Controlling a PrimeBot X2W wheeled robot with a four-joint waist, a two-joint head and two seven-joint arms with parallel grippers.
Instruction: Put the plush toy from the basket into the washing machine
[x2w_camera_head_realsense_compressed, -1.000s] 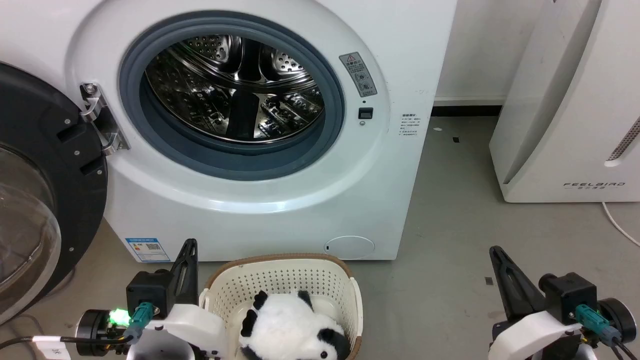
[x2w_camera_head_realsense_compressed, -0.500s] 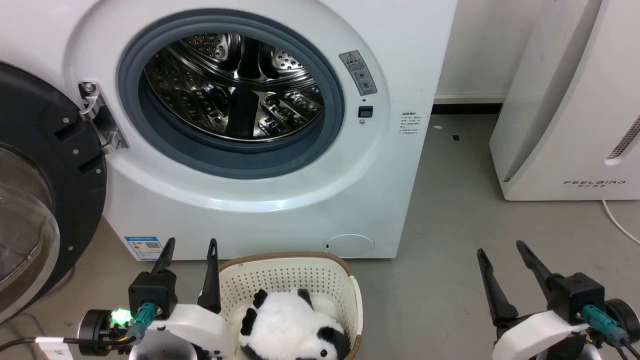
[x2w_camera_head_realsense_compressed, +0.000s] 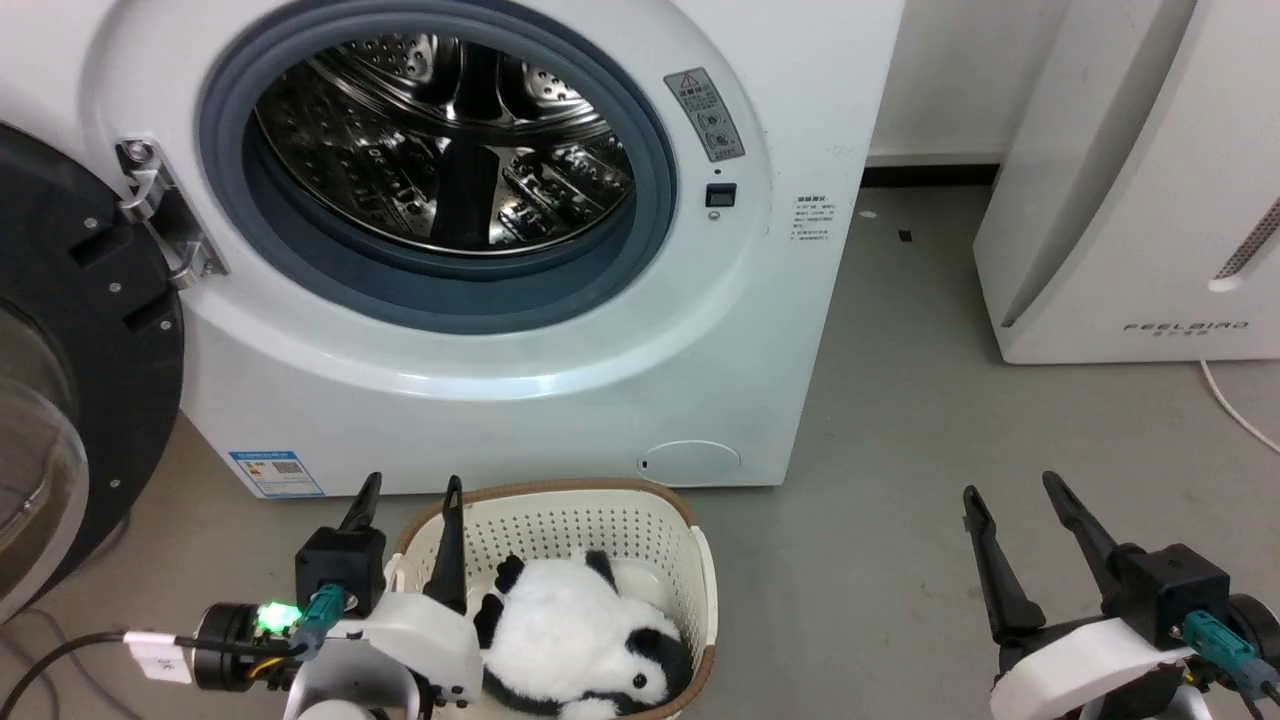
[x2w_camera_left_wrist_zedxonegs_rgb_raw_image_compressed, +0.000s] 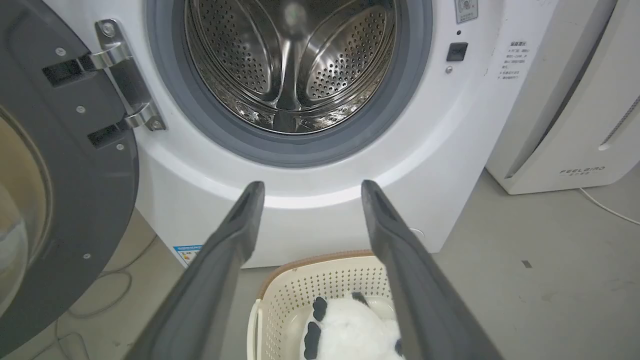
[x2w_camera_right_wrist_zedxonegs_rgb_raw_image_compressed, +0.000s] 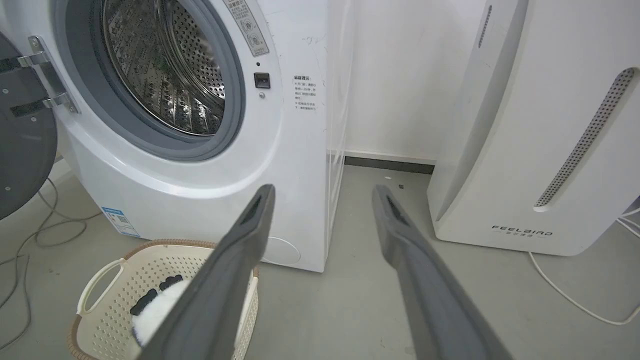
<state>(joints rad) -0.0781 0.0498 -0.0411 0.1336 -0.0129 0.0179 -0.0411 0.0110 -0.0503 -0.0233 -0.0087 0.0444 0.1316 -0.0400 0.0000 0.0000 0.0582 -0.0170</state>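
Observation:
The panda plush toy (x2w_camera_head_realsense_compressed: 575, 640) lies in the cream basket (x2w_camera_head_realsense_compressed: 570, 525) on the floor, just in front of the washing machine (x2w_camera_head_realsense_compressed: 500, 370). Its door (x2w_camera_head_realsense_compressed: 70, 330) is swung open to the left and the steel drum (x2w_camera_head_realsense_compressed: 440, 150) looks empty. My left gripper (x2w_camera_head_realsense_compressed: 413, 482) is open at the basket's left rim, fingers pointing at the machine, with the toy (x2w_camera_left_wrist_zedxonegs_rgb_raw_image_compressed: 350, 330) below its right finger. My right gripper (x2w_camera_head_realsense_compressed: 1010, 487) is open over bare floor, well to the right of the basket (x2w_camera_right_wrist_zedxonegs_rgb_raw_image_compressed: 150, 265). Neither holds anything.
A white appliance marked FEELBIRD (x2w_camera_head_realsense_compressed: 1130, 200) stands to the right of the washer, with a white cable (x2w_camera_right_wrist_zedxonegs_rgb_raw_image_compressed: 575, 295) on the floor beside it. More cables (x2w_camera_right_wrist_zedxonegs_rgb_raw_image_compressed: 30, 235) lie under the open door. Grey floor stretches between the washer and the appliance.
Each gripper showed as one dark shape a second ago; now both show two fingers apart. The camera has tilted down a little. My left gripper has shifted right to the basket's rim.

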